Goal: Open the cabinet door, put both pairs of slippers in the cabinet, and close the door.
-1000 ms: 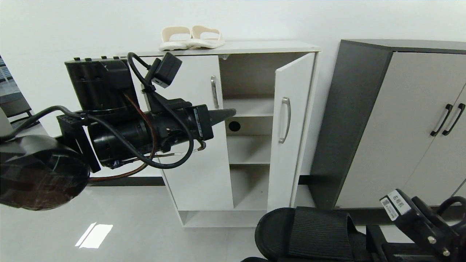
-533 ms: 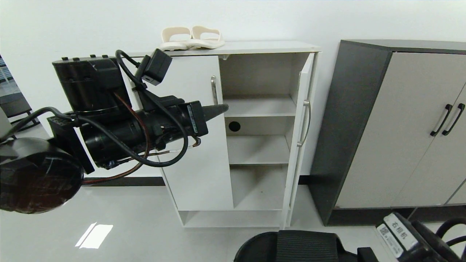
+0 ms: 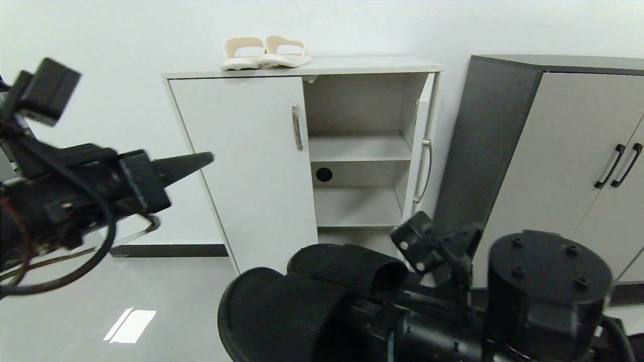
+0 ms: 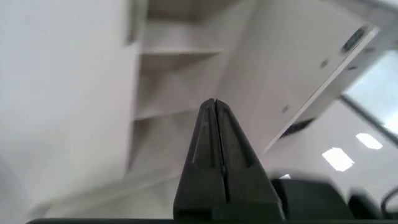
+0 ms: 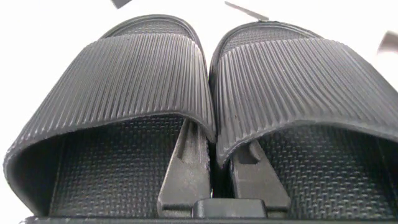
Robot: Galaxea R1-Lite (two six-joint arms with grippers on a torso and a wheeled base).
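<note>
The white cabinet (image 3: 241,166) has its left door closed and its right door (image 3: 421,125) swung wide open, showing bare shelves (image 3: 357,150). A cream pair of slippers (image 3: 264,52) lies on the cabinet top. A black ribbed pair of slippers (image 3: 307,296) is held low in front of the open side. My right gripper (image 5: 214,165) is shut on the two slippers' inner side walls, one finger (image 5: 185,168) inside each slipper. My left gripper (image 3: 204,160) is shut and holds nothing, left of the closed door; its fingers (image 4: 214,124) point toward the shelves.
A dark grey cabinet (image 3: 548,171) with closed light doors stands just right of the open door. The glossy floor (image 3: 166,301) lies left of and before the white cabinet. A white wall rises behind.
The right door has swung from half open to wide open. My left arm has drawn back leftward from the cabinet. My right arm has risen with the black slippers toward the opening.
</note>
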